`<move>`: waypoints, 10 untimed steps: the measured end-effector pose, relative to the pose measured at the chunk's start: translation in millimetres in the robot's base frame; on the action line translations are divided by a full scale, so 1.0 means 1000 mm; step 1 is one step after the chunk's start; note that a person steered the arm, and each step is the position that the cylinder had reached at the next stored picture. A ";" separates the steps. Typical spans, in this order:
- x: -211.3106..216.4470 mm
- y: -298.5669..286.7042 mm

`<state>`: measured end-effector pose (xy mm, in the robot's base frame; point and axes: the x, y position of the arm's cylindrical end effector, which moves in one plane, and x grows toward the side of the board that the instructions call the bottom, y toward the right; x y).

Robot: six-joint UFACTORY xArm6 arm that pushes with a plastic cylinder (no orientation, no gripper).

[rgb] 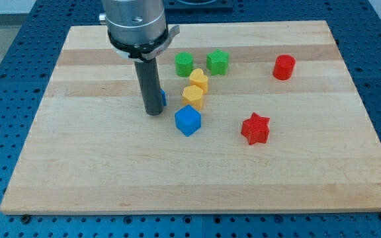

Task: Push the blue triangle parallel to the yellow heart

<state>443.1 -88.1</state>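
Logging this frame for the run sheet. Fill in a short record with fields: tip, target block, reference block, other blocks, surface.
tip: my tip rests on the board, left of the yellow blocks
target block: blue triangle, mostly hidden behind the rod, only a sliver showing at its right edge
reference block: yellow heart, right of the rod
other blocks: yellow block, blue cube, green block, green star, red star, red cylinder
surface: wooden board
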 end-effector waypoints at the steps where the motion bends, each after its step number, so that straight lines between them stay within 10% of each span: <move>1: -0.004 -0.007; 10: -0.062 -0.031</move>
<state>381.0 -118.7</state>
